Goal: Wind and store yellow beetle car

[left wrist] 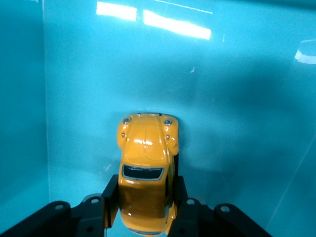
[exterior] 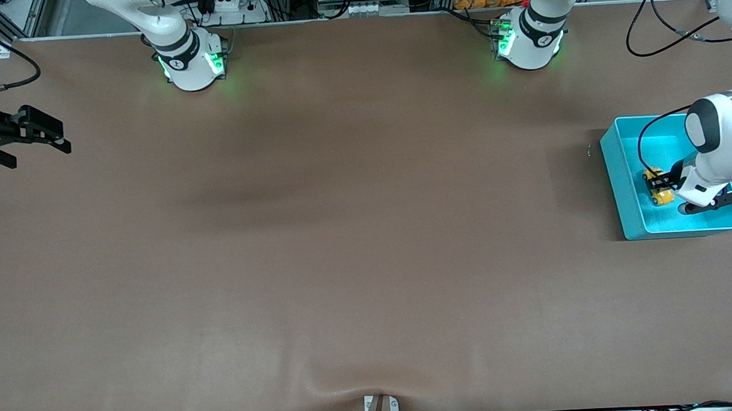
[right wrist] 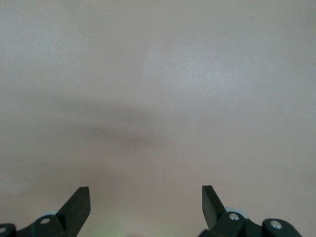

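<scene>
The yellow beetle car [exterior: 658, 188] is inside the turquoise bin [exterior: 611, 158] at the left arm's end of the table. My left gripper [exterior: 663, 183] reaches down into the bin and is shut on the car. In the left wrist view the car [left wrist: 145, 153] sits between the two black fingers [left wrist: 110, 193] of the left gripper [left wrist: 144, 191], nose pointing away, low over the bin floor [left wrist: 232, 98]. I cannot tell if its wheels touch the floor. My right gripper [exterior: 49, 133] waits open and empty over the table's edge at the right arm's end; it [right wrist: 146, 197] shows only bare brown table.
The brown table mat [exterior: 355, 231] spreads between the two arm bases [exterior: 192, 64]. A small mount [exterior: 380, 408] sits at the table edge nearest the front camera. Cables [exterior: 663, 27] hang near the bin's end.
</scene>
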You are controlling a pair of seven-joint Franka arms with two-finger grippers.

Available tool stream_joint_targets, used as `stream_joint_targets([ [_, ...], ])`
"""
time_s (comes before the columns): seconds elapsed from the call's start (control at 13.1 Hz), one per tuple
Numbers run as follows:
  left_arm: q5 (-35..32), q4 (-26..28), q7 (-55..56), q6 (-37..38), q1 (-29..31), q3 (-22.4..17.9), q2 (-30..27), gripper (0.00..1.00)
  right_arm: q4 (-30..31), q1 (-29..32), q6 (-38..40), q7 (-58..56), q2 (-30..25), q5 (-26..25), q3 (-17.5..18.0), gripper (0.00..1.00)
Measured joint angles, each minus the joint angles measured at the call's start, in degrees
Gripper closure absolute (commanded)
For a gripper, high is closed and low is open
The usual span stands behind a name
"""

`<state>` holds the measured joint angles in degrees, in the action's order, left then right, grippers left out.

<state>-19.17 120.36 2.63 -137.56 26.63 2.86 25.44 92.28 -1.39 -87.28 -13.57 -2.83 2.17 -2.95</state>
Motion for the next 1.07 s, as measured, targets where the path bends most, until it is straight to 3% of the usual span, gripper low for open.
stream_joint_targets([
  [0.31,0.0,-0.31,3.9,-0.19,0.02,0.01,0.57,0.0,-0.02,0.0,0.0,0.0,0.01,0.0,0.0,0.0],
  [0.77,0.0,-2.64,4.54,-0.66,-0.13,0.2,-0.6,0.0,-0.06,-0.01,0.01,0.0,0.02,0.0,0.0,0.0],
  [0.92,0.0,-3.21,4.54,0.12,-0.19,0.48,-3.36,0.0,-0.07,-0.01,0.01,0.0,0.03,0.0,0.0,0.0],
  [1.07,0.0,-4.76,4.33,5.68,-0.62,0.91,-7.39,0.0,-0.09,-0.02,0.01,0.0,0.04,0.0,0.0,0.0],
])
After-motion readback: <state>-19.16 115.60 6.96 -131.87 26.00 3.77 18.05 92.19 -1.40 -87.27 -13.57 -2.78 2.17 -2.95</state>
